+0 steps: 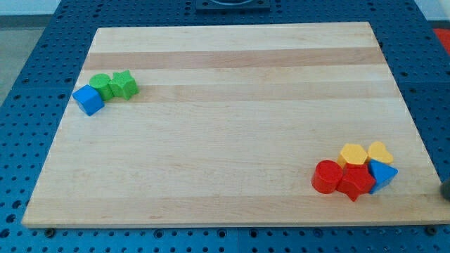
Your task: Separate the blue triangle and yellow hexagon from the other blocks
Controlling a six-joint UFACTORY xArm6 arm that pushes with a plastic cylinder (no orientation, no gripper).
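- My tip (pixel 446 188): a bare rod (no tool, so nothing opens or holds), at the view's right edge.
- Blue triangle (pixel 382 173), yellow hexagon (pixel 353 154): packed against red blocks (pixel 343 178), yellow heart (pixel 380 152), counter (pixel 232 133) bottom-right; unseparated.

Near the board's (pixel 232 42) left edge, the blue cube (pixel 88 100), green cylinder (pixel 100 86) and green star (pixel 124 84) touch. At its bottom-right corner huddle the red cylinder (pixel 326 176), red star (pixel 356 181), yellow hexagon (pixel 353 154), yellow heart (pixel 380 152) and blue triangle (pixel 382 173). Possibly my tip (pixel 446 190) sits at that corner's right edge.

No readable text, labels or numbers anywhere.
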